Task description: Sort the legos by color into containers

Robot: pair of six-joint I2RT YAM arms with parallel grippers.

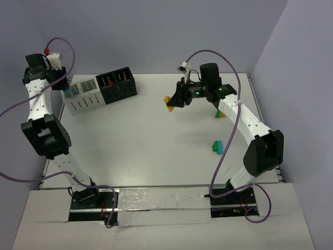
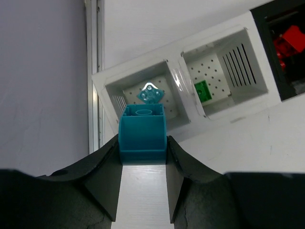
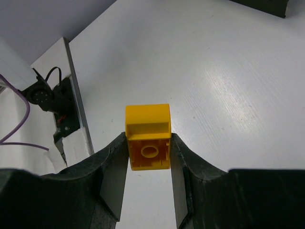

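Nearby, white container (image 2: pixel 228 113) holds teal piece (image 2: pixel 151 93), green lego (image 2: pixel 202 90); teal lego (image 2: pixel 142 131) gripped.

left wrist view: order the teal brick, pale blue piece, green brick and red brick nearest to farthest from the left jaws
1. teal brick, clamped between the left jaws.
2. pale blue piece, just beyond it, in the white box's left compartment as seen here.
3. green brick, in the compartment to the right.
4. red brick, far right, in the black box.
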